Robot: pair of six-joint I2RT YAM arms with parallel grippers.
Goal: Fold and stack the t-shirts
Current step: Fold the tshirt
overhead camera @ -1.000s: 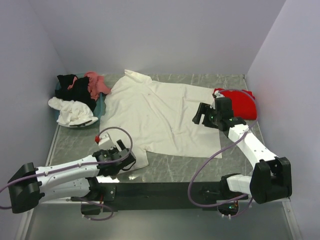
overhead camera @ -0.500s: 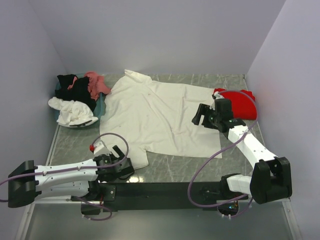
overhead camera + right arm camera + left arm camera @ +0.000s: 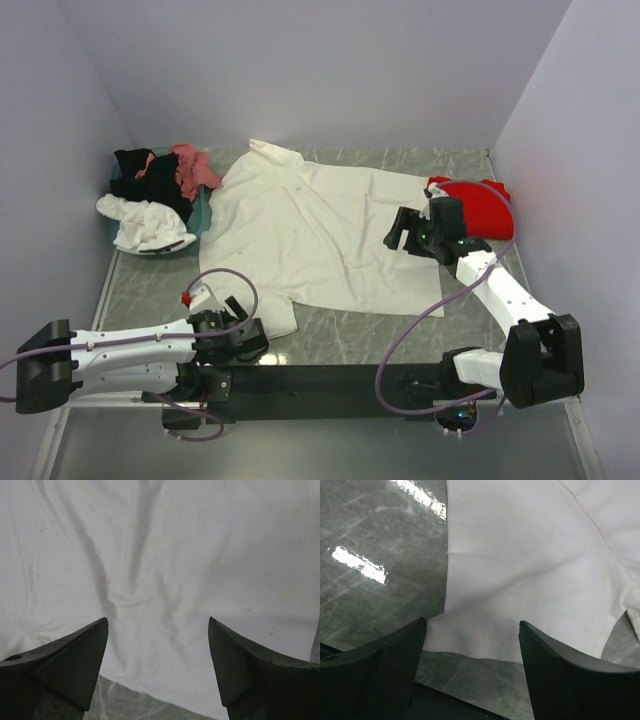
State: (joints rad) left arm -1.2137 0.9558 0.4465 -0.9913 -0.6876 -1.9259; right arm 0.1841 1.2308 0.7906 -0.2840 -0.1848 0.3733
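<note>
Two grippers stood wide open, and neither had hold of anything. The left gripper (image 3: 240, 335) lay low at the near edge of the table (image 3: 350, 335). Its dark fingers (image 3: 395, 655) were spread to either side of the near-left corner of the cream shirt (image 3: 320, 230). In the left wrist view that corner lay flat on the grey marbled top between the tips. Whether the tips touched the cloth I could not tell.

The cream shirt was spread out flat over the middle of the table, collar toward the far left, with a few soft creases. The right gripper (image 3: 402, 232) hung over its right part, jaws pointing left. In the right wrist view creased pale cloth filled the gap between the tips, with a strip of table showing at the bottom.

Just beyond the right gripper, at the far right of the table, lay the red shirt (image 3: 478, 200), folded up and touching the cream shirt's edge. At the far left sat a heap (image 3: 150, 195) of black, pink and white cloth, just beside the cream shirt.
</note>
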